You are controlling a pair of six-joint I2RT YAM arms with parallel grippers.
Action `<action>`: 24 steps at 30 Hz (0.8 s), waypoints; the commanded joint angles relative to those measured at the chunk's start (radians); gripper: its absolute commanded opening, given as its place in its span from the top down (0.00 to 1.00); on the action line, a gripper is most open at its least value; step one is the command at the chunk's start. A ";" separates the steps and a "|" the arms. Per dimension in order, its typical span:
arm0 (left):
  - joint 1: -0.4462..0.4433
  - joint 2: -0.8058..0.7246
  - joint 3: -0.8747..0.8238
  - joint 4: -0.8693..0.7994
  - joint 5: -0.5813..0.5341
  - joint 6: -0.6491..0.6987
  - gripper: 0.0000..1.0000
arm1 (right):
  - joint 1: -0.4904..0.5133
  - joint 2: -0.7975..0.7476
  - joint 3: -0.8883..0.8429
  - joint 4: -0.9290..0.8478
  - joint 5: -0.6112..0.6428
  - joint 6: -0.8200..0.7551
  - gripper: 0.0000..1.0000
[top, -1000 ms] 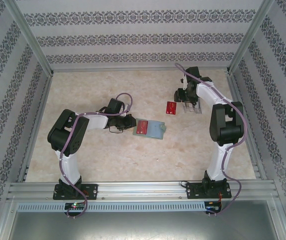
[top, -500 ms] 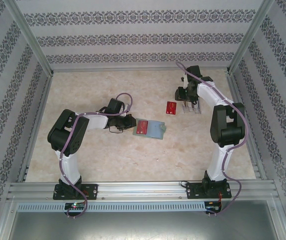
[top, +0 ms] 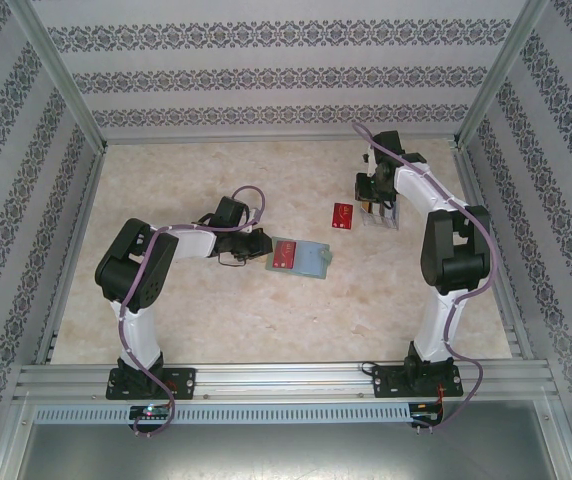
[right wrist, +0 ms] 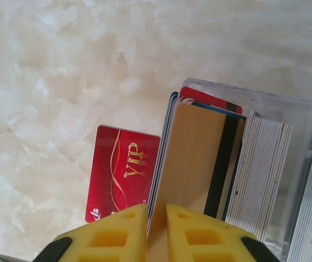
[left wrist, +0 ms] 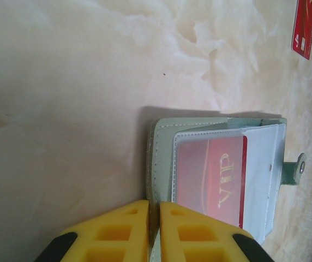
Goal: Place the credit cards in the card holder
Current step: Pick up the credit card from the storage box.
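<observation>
Grey-green card holder (left wrist: 161,136) is recorded open at lower centre of the left wrist view, with a red card (left wrist: 210,174) in its pocket. Its edge is pinched by the closed left gripper (left wrist: 155,206). A gold card (right wrist: 194,147), standing in the clear stand (right wrist: 300,136), has the right gripper (right wrist: 156,210) closing around it. A loose red card (right wrist: 124,174) is laid flat on the tabletop (right wrist: 36,82) just left of the stand.

Gold "VIP" on the loose red card (right wrist: 122,174), likewise on the sleeved red card (left wrist: 210,177) in the card holder (left wrist: 160,147).
</observation>
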 commanded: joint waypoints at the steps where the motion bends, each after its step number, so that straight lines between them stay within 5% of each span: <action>1: -0.005 0.045 -0.012 -0.091 -0.068 0.018 0.87 | 0.002 -0.042 -0.007 -0.003 0.008 0.003 0.86; 24: -0.005 0.047 -0.012 -0.085 -0.055 0.014 0.88 | 0.002 -0.132 -0.062 -0.012 0.202 0.047 1.00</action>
